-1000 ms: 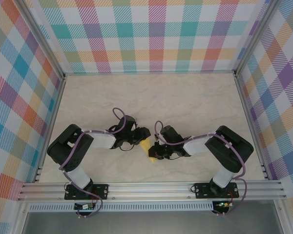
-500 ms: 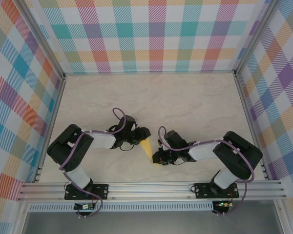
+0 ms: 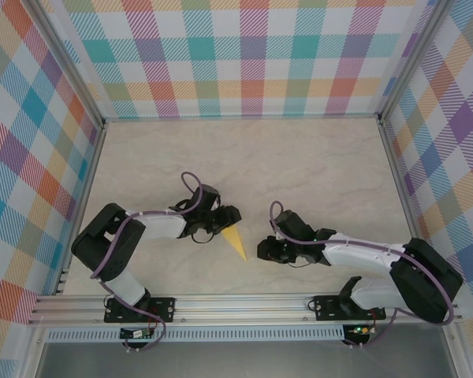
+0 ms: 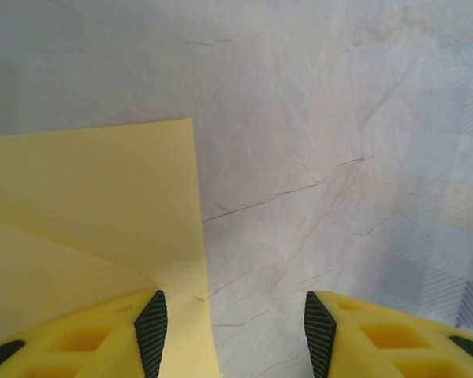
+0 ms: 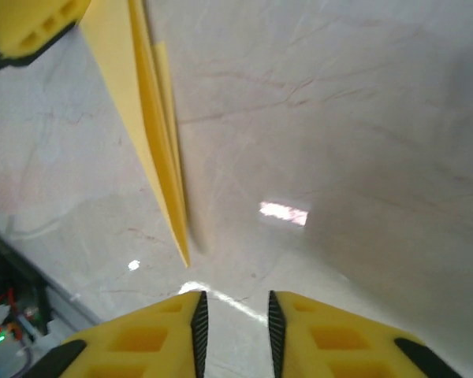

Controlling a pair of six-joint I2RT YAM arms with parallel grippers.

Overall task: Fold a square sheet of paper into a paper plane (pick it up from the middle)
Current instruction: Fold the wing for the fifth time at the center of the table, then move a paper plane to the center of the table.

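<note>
The square sheet of paper point(image 3: 236, 241) is folded into a narrow yellow wedge that lies on the marble table between the two arms, its tip pointing to the near right. My left gripper point(image 3: 226, 222) sits at the wedge's wide end. In the left wrist view its jaws point(image 4: 235, 335) stand open, and the paper's point(image 4: 94, 205) edge lies by the left pad point(image 4: 151, 331) and reaches partly into the gap. My right gripper point(image 3: 262, 250) is just right of the tip, apart from it. Seen from the right wrist, the pointed paper point(image 5: 146, 118) lies ahead of my right gripper point(image 5: 235, 331), which is slightly open on nothing.
Plaid walls close in the table point(image 3: 299, 165) on three sides. An aluminium rail point(image 3: 244, 303) runs along the near edge. The left gripper's yellow finger point(image 5: 27, 24) shows at the right wrist view's top left corner.
My right gripper has let go of the paper's tip, opened slightly and drawn back to the right. The left jaws have widened a little. The wedge's tip now lies uncovered.
</note>
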